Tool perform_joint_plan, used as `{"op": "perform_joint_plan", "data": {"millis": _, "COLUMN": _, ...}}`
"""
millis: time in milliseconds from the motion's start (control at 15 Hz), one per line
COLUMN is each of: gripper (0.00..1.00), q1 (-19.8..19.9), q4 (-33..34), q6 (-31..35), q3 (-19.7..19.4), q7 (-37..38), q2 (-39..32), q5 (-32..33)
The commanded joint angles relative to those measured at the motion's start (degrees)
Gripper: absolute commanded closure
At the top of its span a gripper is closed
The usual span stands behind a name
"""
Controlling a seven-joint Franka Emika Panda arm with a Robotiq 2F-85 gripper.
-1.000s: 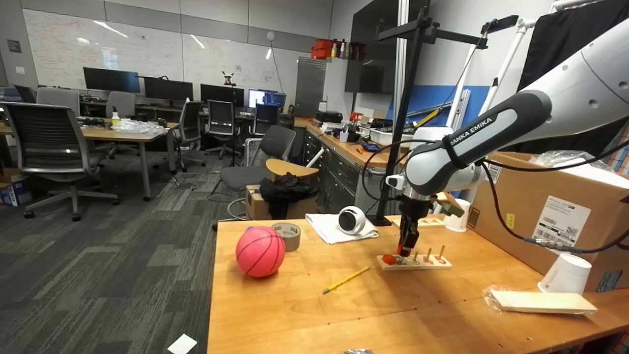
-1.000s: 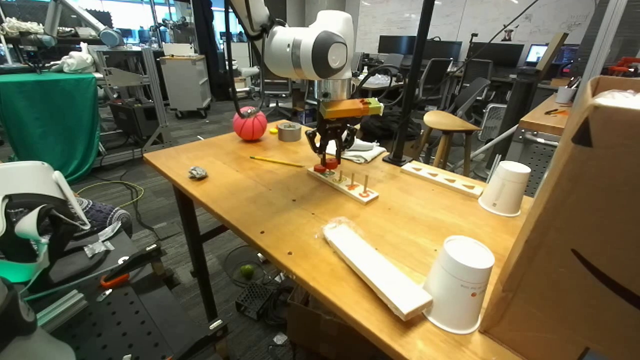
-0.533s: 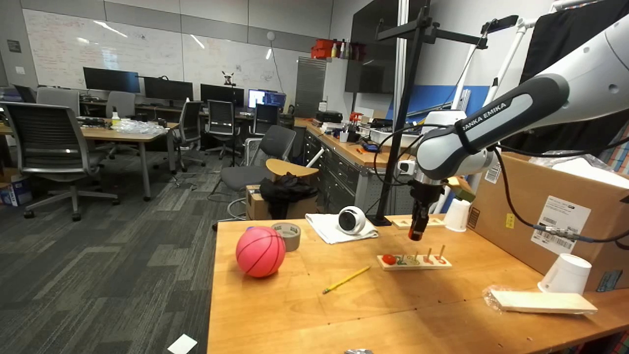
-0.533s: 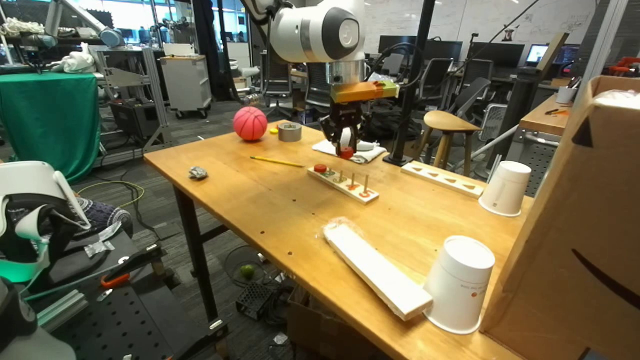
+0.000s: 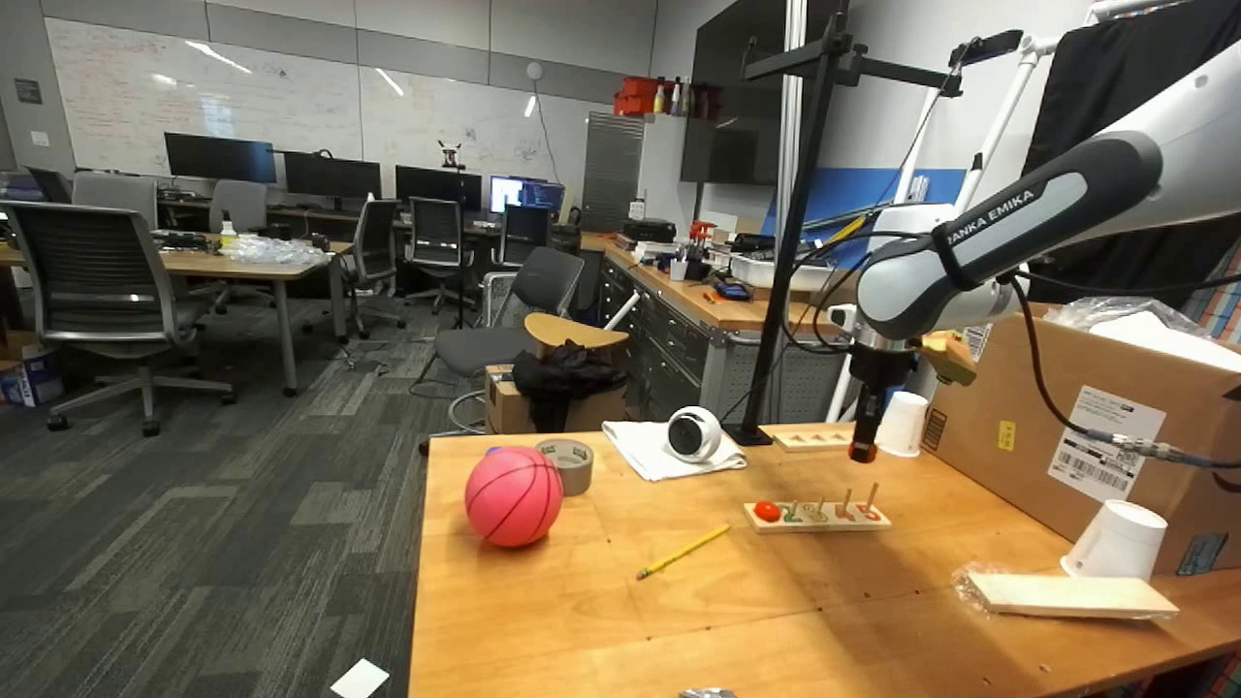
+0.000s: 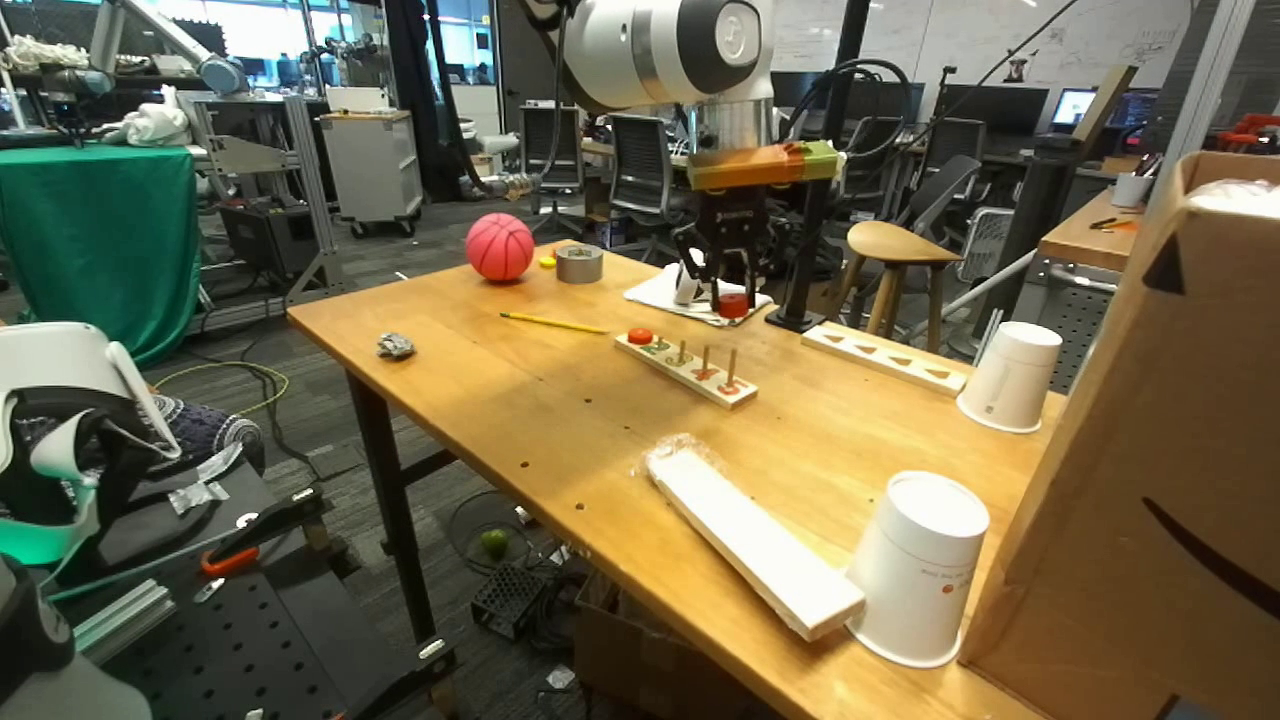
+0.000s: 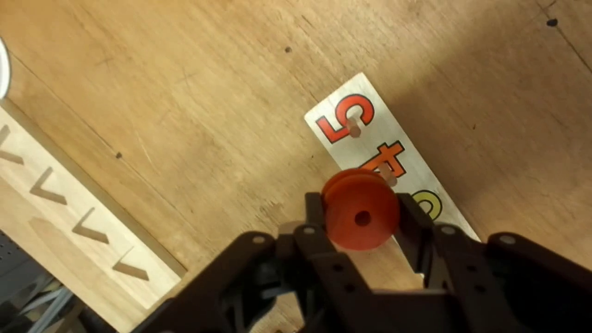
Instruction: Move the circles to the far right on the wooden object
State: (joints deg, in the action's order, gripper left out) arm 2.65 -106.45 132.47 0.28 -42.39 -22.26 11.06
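Observation:
The wooden object (image 5: 819,524) is a pale board with numerals and upright pegs, tallest at the 5 end; it also shows in an exterior view (image 6: 690,374) and the wrist view (image 7: 370,141). One red circle (image 5: 767,511) lies at the board's end away from the 5, also visible in an exterior view (image 6: 640,336). My gripper (image 7: 363,212) is shut on red circles (image 7: 360,231); two stacked edges seem to show. They hang above the table, beyond the board, in both exterior views (image 6: 733,305) (image 5: 862,453). In the wrist view the gripper hides the board's other end.
A board with triangular cutouts (image 6: 880,360) lies near a white cup (image 6: 1010,375) and black post (image 6: 800,318). A pale wrapped board (image 6: 755,540), another cup (image 6: 920,570) and a cardboard box (image 5: 1096,427) stand close by. A ball (image 5: 514,496) and pencil (image 5: 684,553) lie farther off.
My gripper has lifted red circles off the board beside the remaining one. It has moved up and toward the 5 end and the cardboard box, staying shut on them.

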Motion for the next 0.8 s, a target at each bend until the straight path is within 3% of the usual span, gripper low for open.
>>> {"op": "perform_joint_plan", "data": {"millis": 0, "gripper": 0.79, "q1": 1.0, "q4": -1.7, "q6": -0.7, "q3": -0.2, "q7": 2.7, "q2": 1.9, "q5": 0.3}}
{"op": "perform_joint_plan", "data": {"millis": 733, "gripper": 0.79, "q1": 3.0, "q4": -4.0, "q6": 0.4, "q3": 0.5, "q7": 3.6, "q2": 0.7, "q5": -1.4}}
